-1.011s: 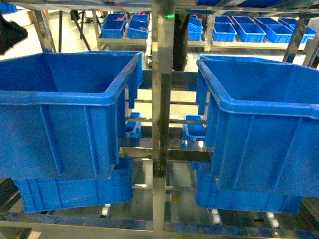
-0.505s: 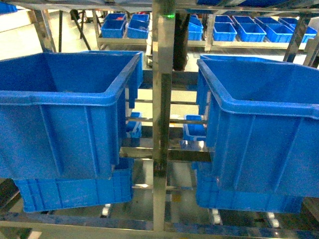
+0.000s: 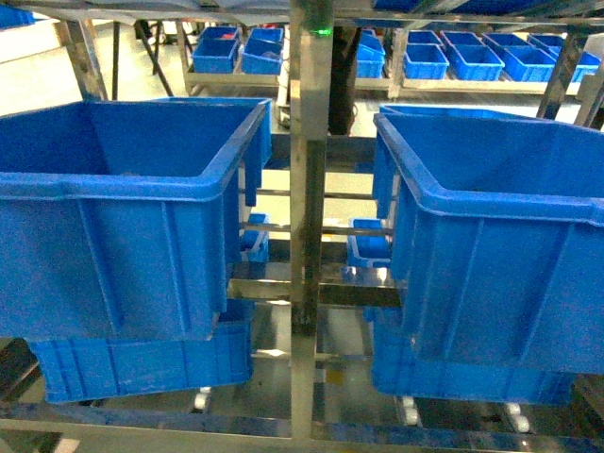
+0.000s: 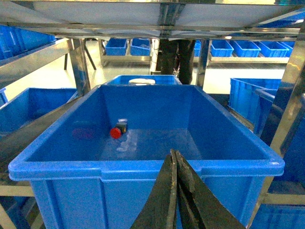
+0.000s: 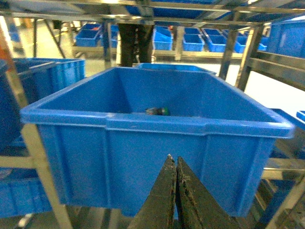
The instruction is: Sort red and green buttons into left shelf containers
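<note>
Two large deep blue crates sit on the shelf, the left crate and the right crate on either side of a steel post. The red button lies on its side on the floor of the crate in the left wrist view. My left gripper is shut and empty, just outside that crate's near rim. In the right wrist view a small greenish button rests at the bottom of the other crate. My right gripper is shut and empty in front of its near wall. Neither gripper shows in the head view.
A steel upright post stands between the two crates, with shelf rails below. Further blue crates sit on the lower level. Small shallow blue bins fill racks at the back. A steel shelf hangs low over the crate.
A dark shape at the head view's top left edge one second ago has left the view. The crates have not moved.
</note>
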`<state>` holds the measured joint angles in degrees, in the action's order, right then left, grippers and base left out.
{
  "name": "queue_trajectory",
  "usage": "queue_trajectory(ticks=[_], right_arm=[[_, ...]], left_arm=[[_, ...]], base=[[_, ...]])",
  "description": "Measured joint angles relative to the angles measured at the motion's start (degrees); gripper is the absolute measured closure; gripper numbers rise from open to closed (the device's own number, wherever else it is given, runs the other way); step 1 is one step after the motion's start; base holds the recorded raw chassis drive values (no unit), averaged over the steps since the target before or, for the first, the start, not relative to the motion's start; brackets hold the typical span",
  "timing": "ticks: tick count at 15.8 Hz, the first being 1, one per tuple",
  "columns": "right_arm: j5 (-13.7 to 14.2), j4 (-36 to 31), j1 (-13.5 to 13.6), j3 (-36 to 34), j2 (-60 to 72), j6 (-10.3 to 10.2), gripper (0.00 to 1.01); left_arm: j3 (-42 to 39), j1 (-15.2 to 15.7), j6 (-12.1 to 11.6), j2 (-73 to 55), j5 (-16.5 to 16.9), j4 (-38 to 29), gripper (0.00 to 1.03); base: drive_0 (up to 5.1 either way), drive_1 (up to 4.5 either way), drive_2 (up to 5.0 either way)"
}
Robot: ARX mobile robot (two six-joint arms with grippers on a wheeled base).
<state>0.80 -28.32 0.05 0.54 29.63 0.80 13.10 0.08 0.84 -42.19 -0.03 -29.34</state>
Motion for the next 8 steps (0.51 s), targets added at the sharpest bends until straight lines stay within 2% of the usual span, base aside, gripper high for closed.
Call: queue_trajectory(ticks=[8], right_arm=[[-0.8,11.0,-0.1,0.0,-12.4,0.0,0.99]], left_arm=[[-8.0,0.0,0.0,10.9,0.0,3.7,1.01]], base=[[0.0,0.0,0.0]])
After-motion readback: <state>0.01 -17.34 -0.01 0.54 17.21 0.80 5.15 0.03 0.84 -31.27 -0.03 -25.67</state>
